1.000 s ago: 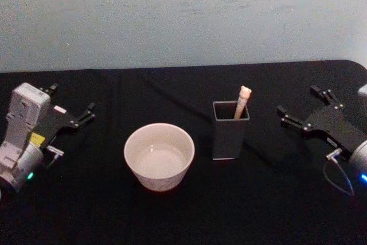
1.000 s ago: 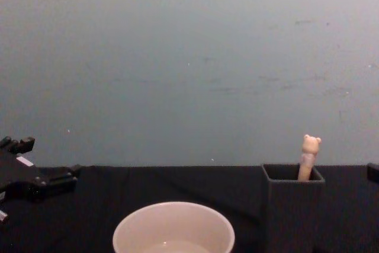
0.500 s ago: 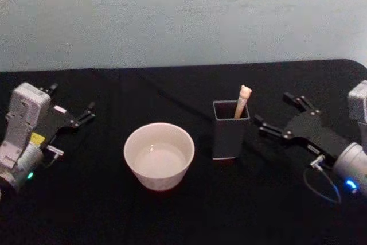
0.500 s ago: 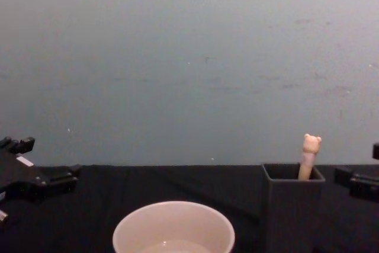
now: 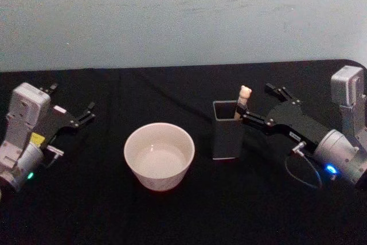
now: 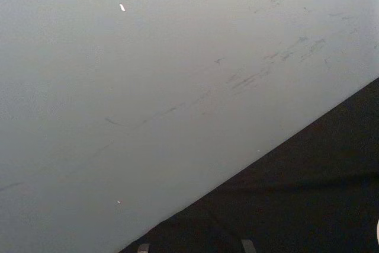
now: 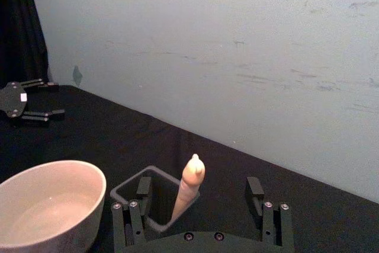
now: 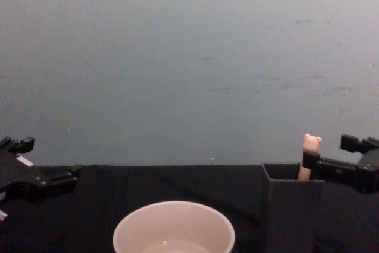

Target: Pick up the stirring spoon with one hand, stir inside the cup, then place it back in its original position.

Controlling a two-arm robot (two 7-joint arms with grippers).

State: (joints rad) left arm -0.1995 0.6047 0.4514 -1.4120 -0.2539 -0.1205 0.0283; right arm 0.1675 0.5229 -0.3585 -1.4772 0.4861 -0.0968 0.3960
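The stirring spoon (image 5: 243,102) stands in the dark grey square holder (image 5: 229,137), its beige bear-topped handle leaning out above the rim. The cream cup (image 5: 159,156) sits to the holder's left. My right gripper (image 5: 256,101) is open at the holder's right side, level with the handle. In the right wrist view the spoon (image 7: 189,183) rises between the two spread fingers of the right gripper (image 7: 199,189), untouched, over the holder (image 7: 131,189), with the cup (image 7: 47,211) beside it. The chest view shows the spoon (image 8: 308,153), right gripper (image 8: 329,153), holder (image 8: 290,211) and cup (image 8: 173,229). My left gripper (image 5: 70,101) rests open at the far left.
A black cloth covers the table (image 5: 183,210), with a pale wall behind it. The table's right rear corner (image 5: 355,64) lies close behind the right arm. The left gripper (image 8: 47,159) stays low at the left edge, far from the cup.
My right gripper has moved left from the table's right side to the holder, and its fingers now flank the spoon's handle. The left arm, cup, holder and spoon have not moved.
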